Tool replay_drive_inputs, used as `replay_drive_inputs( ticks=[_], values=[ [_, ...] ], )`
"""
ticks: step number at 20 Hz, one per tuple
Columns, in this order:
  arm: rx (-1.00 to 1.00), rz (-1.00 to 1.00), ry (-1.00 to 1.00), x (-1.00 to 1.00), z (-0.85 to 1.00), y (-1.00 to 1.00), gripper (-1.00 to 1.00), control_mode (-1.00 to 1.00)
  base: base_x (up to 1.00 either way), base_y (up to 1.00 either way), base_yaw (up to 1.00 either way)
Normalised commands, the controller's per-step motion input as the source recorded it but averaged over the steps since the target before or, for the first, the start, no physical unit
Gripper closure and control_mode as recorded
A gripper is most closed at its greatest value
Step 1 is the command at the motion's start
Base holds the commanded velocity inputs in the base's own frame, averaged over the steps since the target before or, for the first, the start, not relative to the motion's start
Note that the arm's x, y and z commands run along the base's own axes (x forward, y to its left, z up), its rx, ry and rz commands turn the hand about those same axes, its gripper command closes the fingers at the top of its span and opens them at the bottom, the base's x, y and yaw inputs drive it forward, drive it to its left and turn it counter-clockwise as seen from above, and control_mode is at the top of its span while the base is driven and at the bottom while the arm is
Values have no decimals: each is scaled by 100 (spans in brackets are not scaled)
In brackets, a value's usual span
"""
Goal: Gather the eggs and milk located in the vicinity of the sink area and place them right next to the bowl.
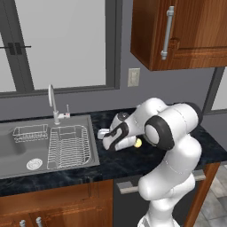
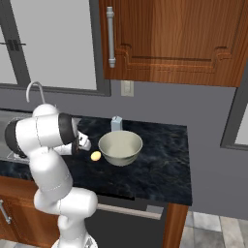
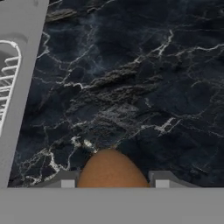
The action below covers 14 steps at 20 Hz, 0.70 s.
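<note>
Over black marble counter [image 3: 131, 65] beside sink [image 1: 26, 146], jaws grip brown egg [image 3: 112, 169].

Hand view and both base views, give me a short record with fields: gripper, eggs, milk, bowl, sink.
gripper: shut on the brown egg, low over the dark counter just right of the sink
pale egg: lying on the counter, just left of the bowl
milk: upright behind the bowl, near the wall
bowl: upright on the counter, nothing visible in it
sink: left of the arm, wire rack inside, faucet behind
</note>
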Motion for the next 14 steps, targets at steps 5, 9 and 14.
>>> replay_drive_inputs(
  ticks=[5,9,14],
  values=[
    [0,-8,-4,-28,27,0,100,-100,0,0,0],
    [0,-9,-4,-35,28,0,100,-100,0,0,0],
    [0,-9,-1,-43,17,0,100,-100,0,0,0]
  ],
)
